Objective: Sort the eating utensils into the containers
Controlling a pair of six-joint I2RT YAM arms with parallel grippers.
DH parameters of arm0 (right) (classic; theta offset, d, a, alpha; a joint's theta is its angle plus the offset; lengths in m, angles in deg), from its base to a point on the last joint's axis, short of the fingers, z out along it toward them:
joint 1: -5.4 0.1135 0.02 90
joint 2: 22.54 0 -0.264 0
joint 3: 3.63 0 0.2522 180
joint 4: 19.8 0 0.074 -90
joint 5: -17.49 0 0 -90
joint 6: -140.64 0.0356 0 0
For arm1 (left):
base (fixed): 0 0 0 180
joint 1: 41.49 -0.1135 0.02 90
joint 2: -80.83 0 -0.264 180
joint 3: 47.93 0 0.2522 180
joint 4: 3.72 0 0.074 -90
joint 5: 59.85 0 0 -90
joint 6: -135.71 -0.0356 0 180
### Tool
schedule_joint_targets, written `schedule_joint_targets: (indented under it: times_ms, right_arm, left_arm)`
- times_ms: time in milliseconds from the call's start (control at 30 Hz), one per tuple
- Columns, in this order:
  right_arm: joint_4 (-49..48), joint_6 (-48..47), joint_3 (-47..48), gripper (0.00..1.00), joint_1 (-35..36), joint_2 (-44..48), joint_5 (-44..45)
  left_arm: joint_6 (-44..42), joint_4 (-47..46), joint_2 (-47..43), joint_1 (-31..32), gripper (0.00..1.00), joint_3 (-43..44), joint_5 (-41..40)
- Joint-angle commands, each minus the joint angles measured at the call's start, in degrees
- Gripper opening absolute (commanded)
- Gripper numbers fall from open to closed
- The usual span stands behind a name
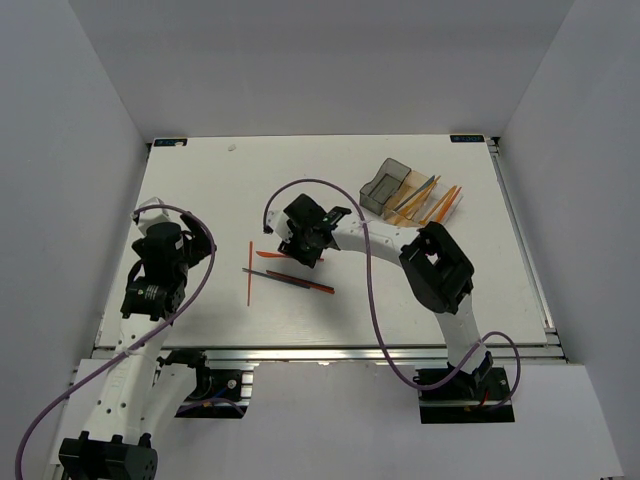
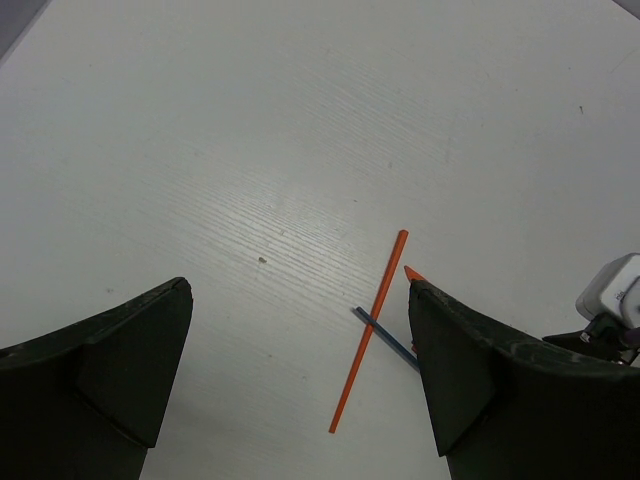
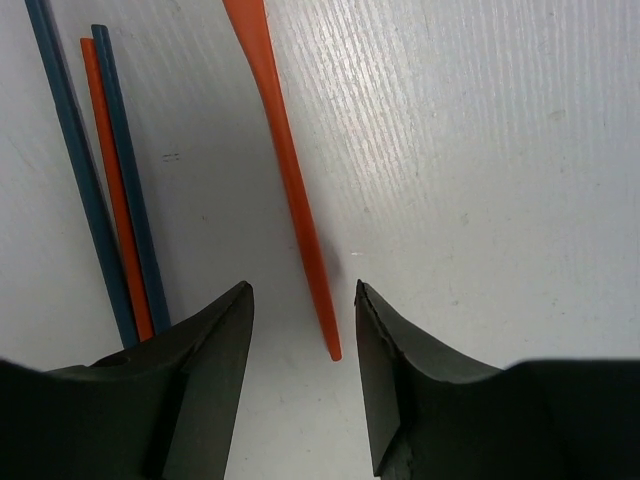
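My right gripper (image 3: 300,300) hangs low over mid-table, jaws parted narrowly either side of the thin end of an orange utensil (image 3: 289,170) (touching it or not, I cannot tell). Two dark blue sticks (image 3: 72,150) and an orange stick (image 3: 117,200) lie just beside it. My left gripper (image 2: 300,330) gapes wide near the left edge. The containers (image 1: 381,190) sit by the far right corner.

On the table (image 1: 200,190), loose utensils (image 1: 290,279) lie centrally, the containers (image 1: 386,186) far right.
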Motion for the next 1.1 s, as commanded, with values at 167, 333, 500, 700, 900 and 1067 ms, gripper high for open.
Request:
schedule_joint_targets:
  times_ms: [167, 333, 500, 700, 900, 1067]
  right_arm:
    - [7.46, -3.32, 6.49, 0.46, -1.58, -6.08, -4.76]
    - [7.82, -2.79, 6.84, 0.39, -2.64, -9.69, -5.20]
    - [7.38, -2.35, 5.52, 0.19, -3.08, -10.31, -4.68]
    - [2.48, -0.07, 2.29, 0.00, -3.78, -6.98, -0.99]
    - [-12.02, 17.83, -5.09, 0.00, -10.70, 7.42, -1.33]
    - [-30.12, 44.16, -20.20, 0.00, -25.18, 21.67, -4.52]
  left_arm:
    - [-0.70, -0.98, -0.64, 0.11, 0.98, 0.15, 1.31]
    - [-0.79, -1.07, -0.64, 0.11, 0.98, 0.06, 1.66]
    - [-0.88, -1.16, -0.47, 0.11, 0.98, 0.06, 2.02]
    - [-0.88, -1.33, -0.38, 0.20, 0.98, 0.06, 2.19]
    - [-0.97, -1.25, -0.29, 0.20, 0.98, 0.15, 2.37]
    - [-0.97, -1.25, -0.38, 0.20, 0.98, 0.06, 2.28]
